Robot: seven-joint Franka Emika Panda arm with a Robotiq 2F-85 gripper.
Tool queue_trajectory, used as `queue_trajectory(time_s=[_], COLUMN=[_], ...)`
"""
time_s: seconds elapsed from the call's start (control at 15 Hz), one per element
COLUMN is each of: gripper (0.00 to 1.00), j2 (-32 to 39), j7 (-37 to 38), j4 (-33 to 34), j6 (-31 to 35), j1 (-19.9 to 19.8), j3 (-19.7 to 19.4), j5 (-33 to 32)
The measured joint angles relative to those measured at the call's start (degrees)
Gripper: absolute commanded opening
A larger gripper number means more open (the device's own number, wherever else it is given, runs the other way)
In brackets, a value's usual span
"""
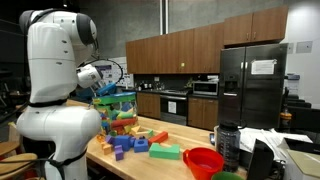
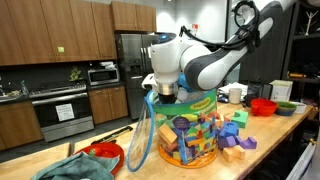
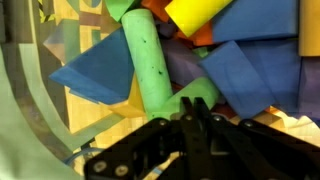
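1. The pincer (image 3: 196,110) is pressed together: in the wrist view its black fingers meet, tips right against the lower end of the green foam cylinder (image 3: 150,62).
2. Is any foam nipped between them? Can't tell, because the tips blur into the green.
3. The cylinder lies slanted in the heap, with a blue wedge (image 3: 98,75) on one side and a blue block (image 3: 250,70) on the other. A yellow cylinder (image 3: 205,14) is cut off at the top edge.
4. In an exterior view the fingers are hidden inside the clear tub (image 2: 185,108), and the green cylinder can't be picked out among the jumble.
5. Loose blocks (image 2: 240,138) lie on the counter (image 2: 290,130) beside the tub, a long green slab and purple cubes among them.
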Motion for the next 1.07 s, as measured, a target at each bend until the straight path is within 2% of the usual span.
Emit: queue_trajectory(time_s=[0.8, 1.07], gripper=[0.0, 0.0], j2=[1.99, 2.06], j7=[-4.78, -6.16], j4=[7.59, 9.59], j6=[-11.38, -16.27], j1=[0.57, 0.46], j3=[0.58, 0.29], j5=[-4.5, -7.89])
